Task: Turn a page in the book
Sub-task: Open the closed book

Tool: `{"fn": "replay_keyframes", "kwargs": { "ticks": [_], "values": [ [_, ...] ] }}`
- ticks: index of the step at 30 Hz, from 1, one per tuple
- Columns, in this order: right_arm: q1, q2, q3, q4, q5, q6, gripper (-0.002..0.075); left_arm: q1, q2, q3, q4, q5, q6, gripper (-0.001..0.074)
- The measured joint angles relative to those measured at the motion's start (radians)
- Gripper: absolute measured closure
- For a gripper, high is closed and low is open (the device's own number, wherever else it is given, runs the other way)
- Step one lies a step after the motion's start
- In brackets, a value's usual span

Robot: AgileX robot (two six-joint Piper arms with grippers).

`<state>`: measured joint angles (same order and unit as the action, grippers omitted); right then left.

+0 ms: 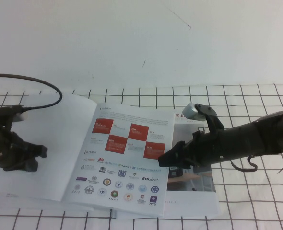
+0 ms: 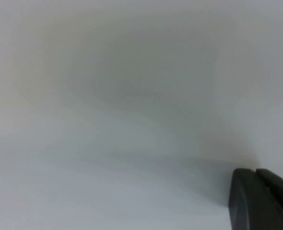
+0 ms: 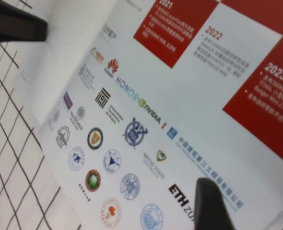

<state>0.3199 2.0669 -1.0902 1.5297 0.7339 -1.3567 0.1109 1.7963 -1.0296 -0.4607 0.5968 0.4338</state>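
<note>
Lying open on the white table with black grid lines (image 1: 247, 100), the thin white softcover book (image 1: 194, 191) shows a blank white left sheet (image 1: 50, 143). The glossy white page with red checker squares and rows of small logos (image 1: 127, 158) is seen in the middle, with its right edge apparently raised a little above the photo page under it. The black right gripper (image 1: 172, 155) is placed at this right edge, near the lower red square; its fingers are apart. The black left gripper (image 1: 33, 155) is moving at the middle of the blank sheet, with its fingers closed together.

To do the step well, the page should probably be carried in a low arc towards the spine, without pulling along the sheet, so that the thin paper is not creased. The left side should be kept pressed down so that the book is not dragged.
</note>
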Motion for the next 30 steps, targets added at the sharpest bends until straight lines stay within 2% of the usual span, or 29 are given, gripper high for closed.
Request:
{"fn": "replay_keyframes", "kwargs": {
  "ticks": [3, 7, 10, 15, 18, 21, 26, 30],
  "values": [
    [0.000, 0.000, 0.000, -0.004, 0.000, 0.000, 0.0369, 0.017, 0.058, -0.006, -0.008, 0.026, -0.004, 0.0737],
    [0.000, -0.031, 0.000, -0.011, 0.000, -0.012, 0.0369, -0.018, 0.094, -0.024, -0.034, 0.050, 0.030, 0.0737],
    [0.002, -0.079, 0.000, -0.011, -0.004, -0.018, 0.0369, -0.074, 0.104, -0.029, -0.021, 0.040, 0.049, 0.0737],
    [0.002, -0.129, 0.000, -0.011, -0.012, -0.021, 0.0369, -0.220, 0.108, -0.035, -0.021, 0.029, 0.051, 0.0737],
    [0.002, -0.138, 0.000, -0.032, -0.032, -0.006, 0.0369, -0.259, 0.108, -0.035, 0.010, 0.021, 0.020, 0.0737],
    [0.002, -0.138, 0.000, -0.128, -0.092, 0.082, 0.0369, -0.264, 0.102, -0.035, 0.032, 0.019, -0.005, 0.0737],
    [-0.012, -0.138, 0.000, -0.385, -0.215, 0.353, 0.0365, -0.269, 0.088, -0.035, 0.048, 0.017, -0.025, 0.0737],
    [-0.016, -0.138, 0.000, -0.486, -0.233, 0.448, 0.0323, -0.269, 0.086, -0.035, 0.048, 0.017, -0.025, 0.0737]
  ]
}}
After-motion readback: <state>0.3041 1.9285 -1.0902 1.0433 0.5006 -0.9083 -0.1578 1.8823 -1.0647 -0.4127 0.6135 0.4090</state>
